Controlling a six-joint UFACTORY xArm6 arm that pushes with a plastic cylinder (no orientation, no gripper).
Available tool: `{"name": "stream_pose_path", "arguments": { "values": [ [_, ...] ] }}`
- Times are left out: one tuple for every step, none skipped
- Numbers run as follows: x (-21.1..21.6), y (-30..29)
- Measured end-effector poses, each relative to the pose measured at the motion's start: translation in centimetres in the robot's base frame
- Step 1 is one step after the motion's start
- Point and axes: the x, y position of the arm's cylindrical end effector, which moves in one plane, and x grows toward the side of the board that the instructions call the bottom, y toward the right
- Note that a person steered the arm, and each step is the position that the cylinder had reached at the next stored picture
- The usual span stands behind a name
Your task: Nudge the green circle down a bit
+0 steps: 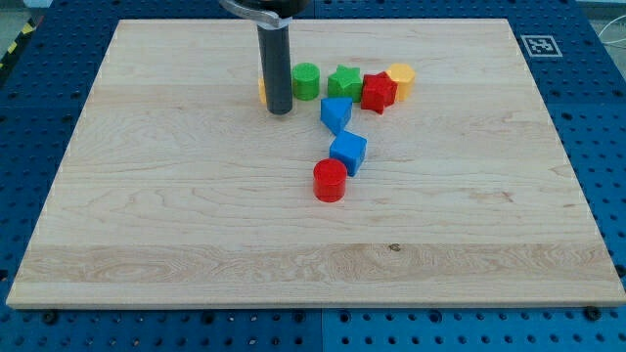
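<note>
There are eight blocks on the bench.

Two blocks are green: one green circle and one green star.

Two blocks are red: one red star and one red round block.

Two blocks are blue: one blue block higher up and one blue cube lower down.

Two blocks are yellow.

A small yellow bit peeks out from behind the one dark rod. It is one of the yellow blocks, partly hidden.
</note>
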Motion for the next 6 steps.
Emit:
{"name": "stream_pose_path", "arguments": {
  "values": [
    [0.1, 0.0],
    [1.2, -0.4],
    [1.3, -1.9],
    [1.2, -3.3],
    [0.3, -4.5],
    [-1.6, -5.2]
  ]
}}
